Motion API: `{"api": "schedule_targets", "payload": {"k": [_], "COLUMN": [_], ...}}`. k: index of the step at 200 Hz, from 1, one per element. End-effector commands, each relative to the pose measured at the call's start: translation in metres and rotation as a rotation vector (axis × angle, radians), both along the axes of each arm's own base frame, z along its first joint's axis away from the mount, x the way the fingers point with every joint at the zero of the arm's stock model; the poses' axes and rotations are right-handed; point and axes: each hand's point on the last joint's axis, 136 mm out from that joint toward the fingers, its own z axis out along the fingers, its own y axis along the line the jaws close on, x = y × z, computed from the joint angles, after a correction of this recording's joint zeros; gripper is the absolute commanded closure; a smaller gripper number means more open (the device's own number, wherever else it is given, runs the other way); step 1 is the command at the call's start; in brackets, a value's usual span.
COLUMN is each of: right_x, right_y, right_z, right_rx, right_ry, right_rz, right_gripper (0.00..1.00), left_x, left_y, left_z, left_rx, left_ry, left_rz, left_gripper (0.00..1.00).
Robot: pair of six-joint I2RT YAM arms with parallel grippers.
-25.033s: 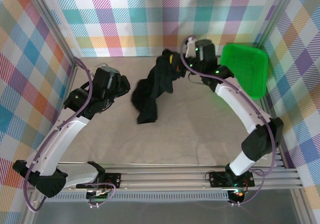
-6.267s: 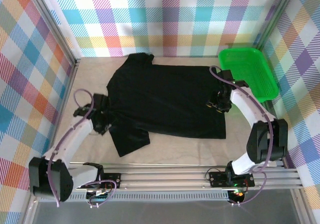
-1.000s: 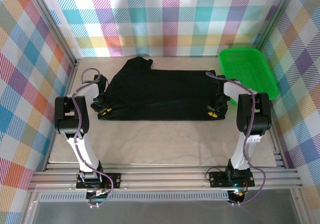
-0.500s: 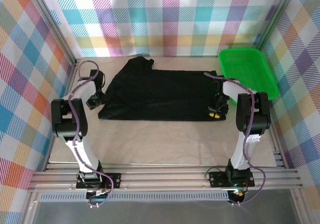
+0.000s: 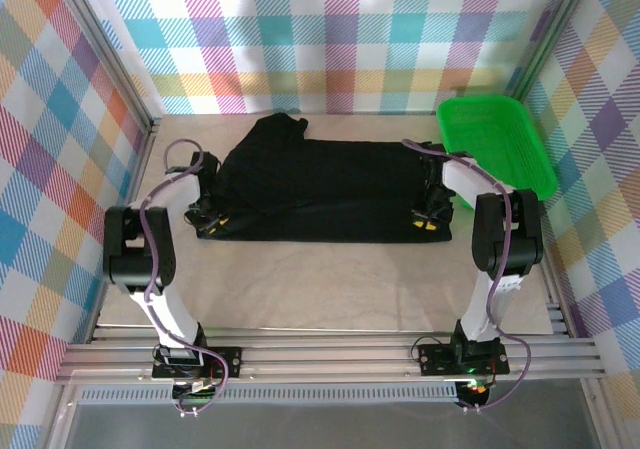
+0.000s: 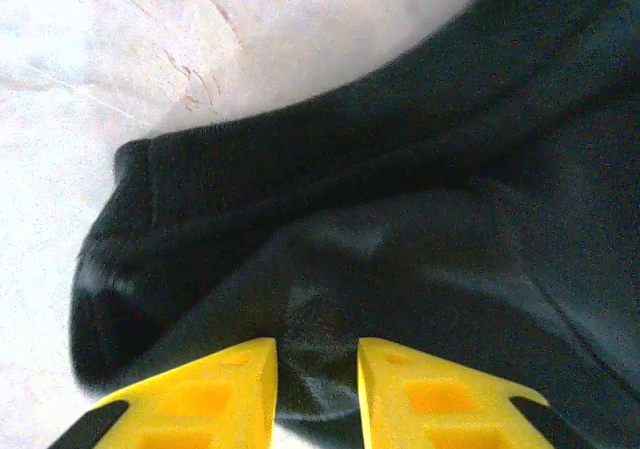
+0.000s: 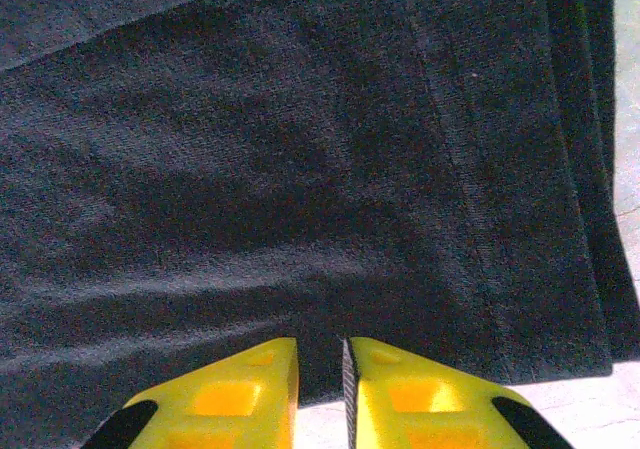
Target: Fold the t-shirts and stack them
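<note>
**Black t-shirt lies as a long band across the far table, a gripper at each near corner**

The green mesh basket sits at the far right corner of the table, just beside the right end of the shirt and apart from it. Plaid walls close the space on three sides, and aluminium frame rails run along the near edge by the arm bases. The near half of the table is bare wood.

The t-shirt lies flat on the far half of the table, folded into a wide, shallow band. Its long axis runs left to right, parallel to the back wall. A bunched sleeve sticks out toward the back wall at the far left.

The left gripper sits on the near left corner. In the left wrist view its yellow fingers stand narrowly apart with a rounded fold of cloth between them; whether they press on it cannot be told. The right gripper sits on the near right corner, its jaws almost together but slightly open over the near hem.
</note>
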Motion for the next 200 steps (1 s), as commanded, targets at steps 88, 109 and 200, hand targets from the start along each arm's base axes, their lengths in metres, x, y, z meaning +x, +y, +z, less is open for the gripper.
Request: {"api": "schedule_targets", "payload": {"k": [88,109,200], "right_x": [-0.040,-0.062,-0.108], "right_y": [0.013,0.017,0.045], "right_z": [-0.024,-0.025,-0.001], "right_rx": [-0.047,-0.045,0.033], "right_ry": [0.180,0.199,0.089], "right_rz": [0.077,0.078,0.133], "right_gripper": [0.75,0.74,0.69], "left_x": [-0.089,-0.112,-0.141], "left_y": [0.044,0.043,0.060], "left_z": [-0.046,-0.046,0.017], "left_rx": [-0.027,-0.057,0.002], "left_ry": [0.237,0.252,0.090], "left_rz": [0.271,0.319,0.410], "left_gripper": [0.77,0.77,0.61]}}
